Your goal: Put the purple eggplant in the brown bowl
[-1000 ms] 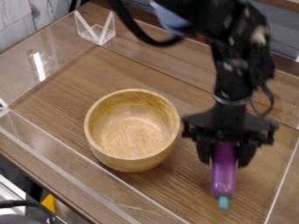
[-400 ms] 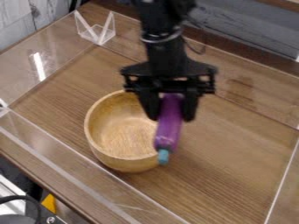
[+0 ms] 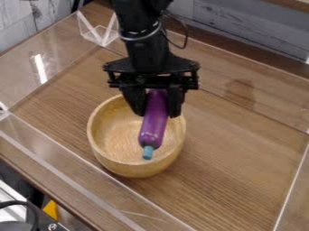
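Single view only; no second view to share ground with. Camera sat high and off the table's near corner, looking down at a slant across the wood-grain tabletop, whose edges ran diagonally through the frame. The round light-brown wooden bowl lay a little left of and below frame centre, near enough that its grain showed. Beyond the bowl, toward the top edge, a grey planked wall closed the view. Nearer than the bowl, clear plastic sheeting bordered the table. The black robot arm entered from the top, above the bowl.
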Controlling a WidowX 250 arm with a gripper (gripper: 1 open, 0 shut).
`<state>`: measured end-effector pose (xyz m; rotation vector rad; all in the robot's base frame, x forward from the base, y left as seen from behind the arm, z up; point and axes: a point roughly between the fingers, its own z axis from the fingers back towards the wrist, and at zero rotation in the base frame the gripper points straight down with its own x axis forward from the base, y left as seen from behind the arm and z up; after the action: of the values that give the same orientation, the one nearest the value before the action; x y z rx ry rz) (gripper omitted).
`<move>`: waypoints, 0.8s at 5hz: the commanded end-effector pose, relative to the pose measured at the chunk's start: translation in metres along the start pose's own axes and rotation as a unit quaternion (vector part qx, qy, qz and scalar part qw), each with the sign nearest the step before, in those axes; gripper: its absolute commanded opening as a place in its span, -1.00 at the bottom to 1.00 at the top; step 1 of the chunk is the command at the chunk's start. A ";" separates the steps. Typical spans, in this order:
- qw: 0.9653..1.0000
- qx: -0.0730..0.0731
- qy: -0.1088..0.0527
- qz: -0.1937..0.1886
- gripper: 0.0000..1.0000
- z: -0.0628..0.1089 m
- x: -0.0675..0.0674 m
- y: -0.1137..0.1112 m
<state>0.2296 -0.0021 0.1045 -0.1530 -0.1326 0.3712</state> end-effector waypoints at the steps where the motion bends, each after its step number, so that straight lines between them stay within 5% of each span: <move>1: 0.999 0.007 -0.037 -0.005 -1.00 0.010 0.001 -0.004; 4: 0.997 0.039 -0.063 -0.024 -1.00 -0.018 -0.012 -0.007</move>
<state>0.2197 -0.0148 0.0813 -0.0454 -0.2191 0.3409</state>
